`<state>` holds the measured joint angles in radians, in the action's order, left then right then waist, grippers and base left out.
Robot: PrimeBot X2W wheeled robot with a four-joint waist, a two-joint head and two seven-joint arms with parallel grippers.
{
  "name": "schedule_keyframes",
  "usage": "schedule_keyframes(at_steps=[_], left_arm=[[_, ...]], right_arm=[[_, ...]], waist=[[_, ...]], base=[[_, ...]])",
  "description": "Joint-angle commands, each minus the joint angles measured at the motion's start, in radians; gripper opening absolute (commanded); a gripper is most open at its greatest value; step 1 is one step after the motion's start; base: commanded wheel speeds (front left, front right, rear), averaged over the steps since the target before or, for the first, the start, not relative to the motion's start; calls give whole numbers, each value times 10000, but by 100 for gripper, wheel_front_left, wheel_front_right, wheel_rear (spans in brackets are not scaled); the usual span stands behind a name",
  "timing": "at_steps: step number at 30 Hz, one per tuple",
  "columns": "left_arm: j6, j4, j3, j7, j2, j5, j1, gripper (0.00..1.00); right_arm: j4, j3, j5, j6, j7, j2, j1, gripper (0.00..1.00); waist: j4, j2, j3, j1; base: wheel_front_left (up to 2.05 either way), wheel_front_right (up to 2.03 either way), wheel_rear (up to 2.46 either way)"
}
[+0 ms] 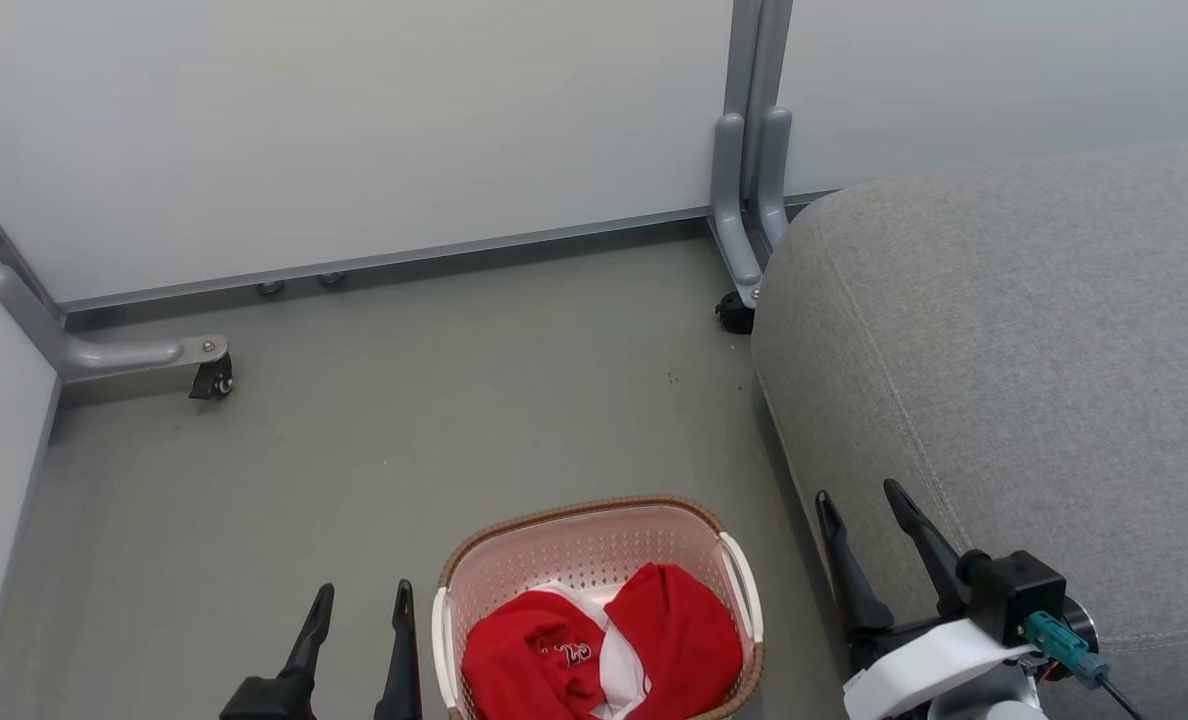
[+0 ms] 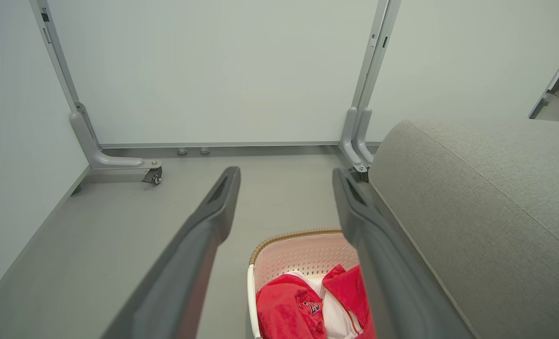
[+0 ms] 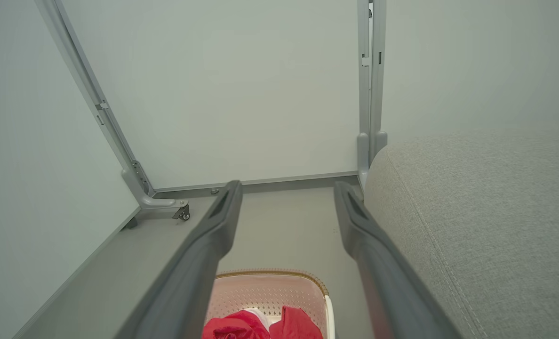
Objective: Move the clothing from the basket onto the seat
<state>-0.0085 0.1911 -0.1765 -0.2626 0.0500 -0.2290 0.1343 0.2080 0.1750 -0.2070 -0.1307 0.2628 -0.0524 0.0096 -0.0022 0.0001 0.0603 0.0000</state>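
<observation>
Red clothing [image 1: 604, 650] heaped in basket [image 1: 594, 515] on floor, bottom centre of head view; grey seat [image 1: 1034, 350] at right. Left gripper [image 1: 365, 588], lower left, and right gripper [image 1: 857, 491], lower right: fingers spread wide, holding nothing.

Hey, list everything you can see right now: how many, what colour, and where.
clothing: one heap, pieces not countable, red with white trim, inside the basket.
basket: one, cream with a brown rim and white handles, on the floor left of the seat.
seat: one, grey fabric, right side of the head view.
floor: grey, under the basket.
partition panels: several, pale, behind and to the left.
metal feet: three, grey, at the panel bases.
left hand: one, dark fingers, open, left of the basket.
right hand: one, dark fingers, open, right of the basket by the seat's edge.
</observation>
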Motion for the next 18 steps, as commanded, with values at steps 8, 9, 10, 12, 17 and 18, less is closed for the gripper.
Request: schedule_keyframes(at_steps=[8,9,10,12,17,18], left_arm=[[-36,125,-28,-21,10,5,65,100],[-27,136,-28,-21,9,-9,46,100],[-18,141,-28,-21,9,-19,35,100],[0,147,-28,-21,9,-32,24,100],[20,205,-16,-21,9,47,0,100],[49,234,-34,-21,9,102,-22,100]], right_arm=[[-14,-1,-76,-1,32,-9,-77,100],[-18,-5,-92,-1,32,-8,-93,100],[-21,-8,-101,-1,32,-7,-103,100],[-25,-8,-113,-1,32,-6,-122,100],[-43,-8,-96,-1,32,-4,-140,100],[-48,-39,-65,-1,32,-3,-146,100]], waist=[[25,-1,-60,0],[26,-1,-74,0],[26,-1,-84,0],[24,-1,-105,0],[13,-1,-159,0],[3,-1,-178,0]], base=[[0,0,0],[0,0,0],[0,0,0],[0,0,0],[0,0,0],[0,0,0]])
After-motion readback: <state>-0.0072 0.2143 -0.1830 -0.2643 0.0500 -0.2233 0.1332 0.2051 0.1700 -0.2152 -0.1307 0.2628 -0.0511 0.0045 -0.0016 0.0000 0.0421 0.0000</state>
